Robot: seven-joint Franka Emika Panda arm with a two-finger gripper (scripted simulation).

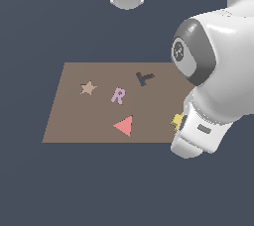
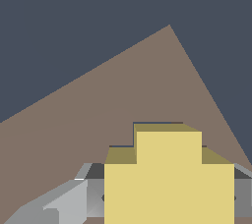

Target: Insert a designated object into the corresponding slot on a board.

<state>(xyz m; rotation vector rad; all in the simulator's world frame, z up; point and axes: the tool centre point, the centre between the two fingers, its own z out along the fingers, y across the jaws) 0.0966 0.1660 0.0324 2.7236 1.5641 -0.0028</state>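
Dark grey floor all round the brown board (image 1: 74,121), and my arm crowds its corner at the exterior view's right.

My gripper (image 2: 167,196) looks closed on the yellow cross (image 2: 170,179): in the wrist view a grey finger (image 2: 59,203) flanks each side of it, and the block fills the space between them, held low over the board's corner. In the exterior view only a yellow sliver (image 1: 177,121) peeks out by my wrist. I judge it light, rigid and smooth-faced, best pinched across two opposite arms so it cannot twist. A dark edge just beyond the cross may be the slot; I cannot tell. The star (image 1: 88,88), the R (image 1: 118,95), the red triangle (image 1: 124,126) and the Y-cutout (image 1: 144,78) lie well apart; nothing blocks me.
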